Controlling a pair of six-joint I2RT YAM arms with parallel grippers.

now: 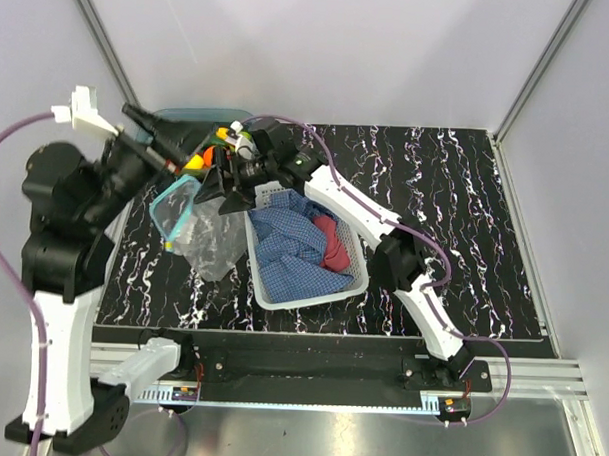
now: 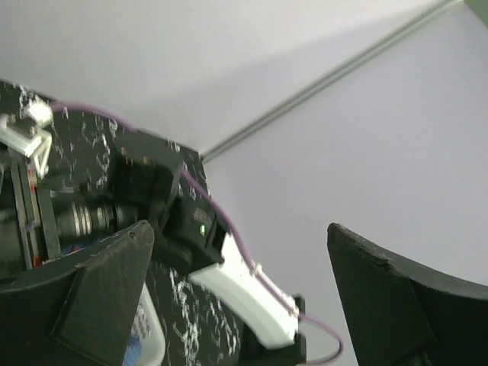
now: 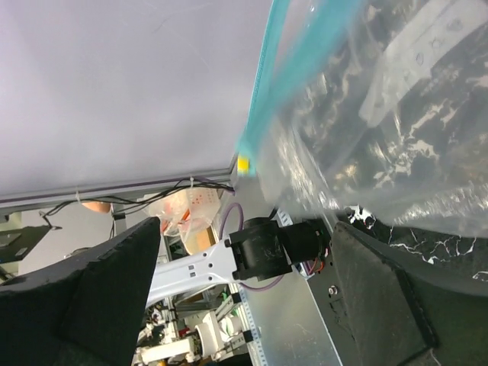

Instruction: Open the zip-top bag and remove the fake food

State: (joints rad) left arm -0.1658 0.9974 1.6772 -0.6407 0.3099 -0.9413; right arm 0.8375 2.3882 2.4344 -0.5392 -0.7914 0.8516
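both jaws gape wide, holding nothing. the zip-top bag [image 1: 199,234] lies left of centre, its teal mouth toward the upper left. my right gripper [image 1: 224,193] hovers just right of the mouth, nearer than the left gripper [image 2: 240,252]. the fake food [image 1: 199,162] sits just above.

The zip-top bag [image 1: 206,243] is crumpled in the air above the worktop [image 1: 465,214]. It is clear plastic, with its teal zip strip spread in an open loop (mouth toward the far left). The fake food [image 1: 198,162], orange, yellow and green pieces, sits just beyond the mouth, partly hidden.
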